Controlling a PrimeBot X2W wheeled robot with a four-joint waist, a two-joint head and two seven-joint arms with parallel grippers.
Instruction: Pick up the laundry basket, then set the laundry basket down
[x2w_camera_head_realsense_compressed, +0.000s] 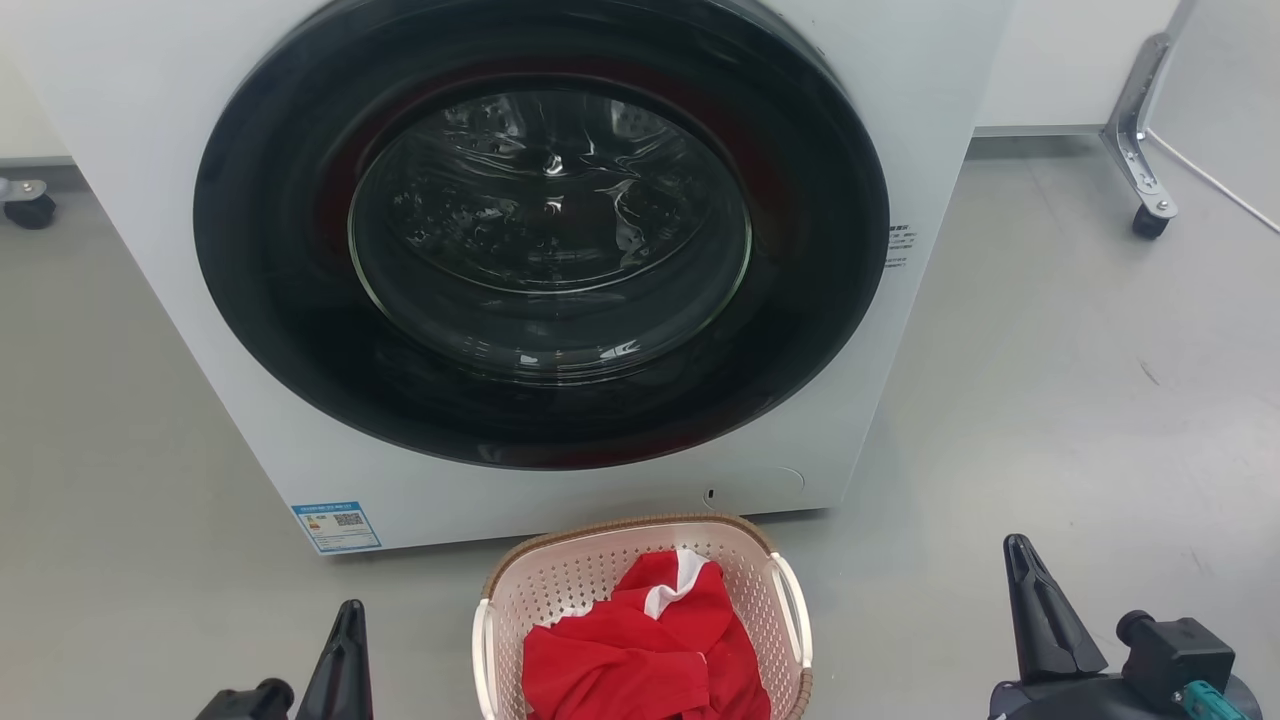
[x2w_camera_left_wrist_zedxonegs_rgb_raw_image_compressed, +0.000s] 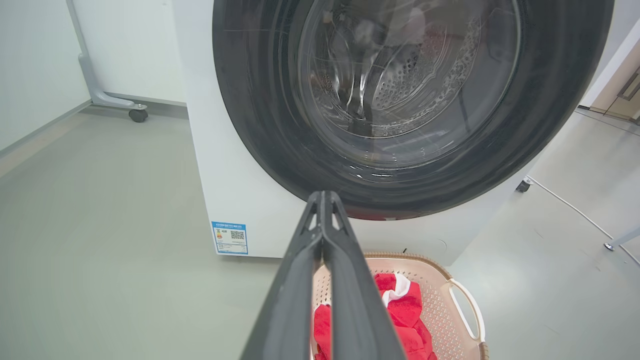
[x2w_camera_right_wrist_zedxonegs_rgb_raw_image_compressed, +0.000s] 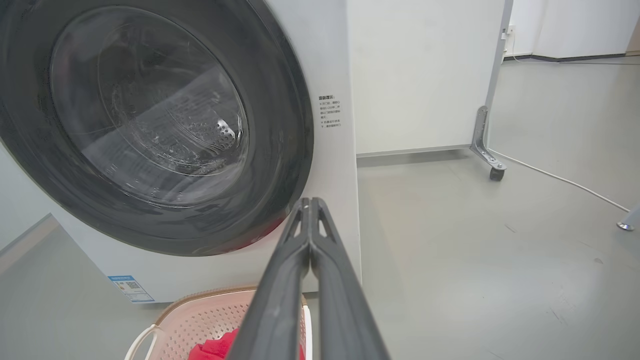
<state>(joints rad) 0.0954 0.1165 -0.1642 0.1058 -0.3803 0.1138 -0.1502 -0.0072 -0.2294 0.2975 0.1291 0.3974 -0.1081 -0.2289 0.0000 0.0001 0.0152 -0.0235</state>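
Currently the laundry basket (x2w_camera_head_realsense_compressed: 590, 572) sits upright on the grey floor (x2w_camera_head_realsense_compressed: 1050, 400), just in front of the white front-loading washing machine (x2w_camera_head_realsense_compressed: 150, 160), below the machine's round dark door (x2w_camera_head_realsense_compressed: 550, 420), which is closed. Whether the basket's far rim touches the machine's base cannot be told. Basket is cream-pink, perforated, with a brown woven-look rim and 2 white side handles, 1 on the left (x2w_camera_head_realsense_compressed: 482, 650) and 1 on the right (x2w_camera_head_realsense_compressed: 795, 605). Inside lies a crumpled red garment (x2w_camera_head_realsense_compressed: 640, 655) with a white patch near its far end. Left gripper (x2w_camera_head_realsense_compressed: 350, 612) is at the near left, well apart from the basket's left handle, its 2 dark fingers pressed together at the tips and holding nothing; the left wrist view shows the same closed tips against the door's lower edge. Right gripper (x2w_camera_head_realsense_compressed: 1018, 548) is at the near right, farther from the basket than the left one, fingers likewise pressed together and empty, as the right wrist view confirms. Neither gripper touches the basket. A blue-bordered label (x2w_camera_head_realsense_compressed: 337, 526) is stuck to the machine's lower left corner. At the far right stands a metal leg on a black caster (x2w_camera_head_realsense_compressed: 1150, 222), with a white cable (x2w_camera_head_realsense_compressed: 1215, 185) running across the floor beside it.
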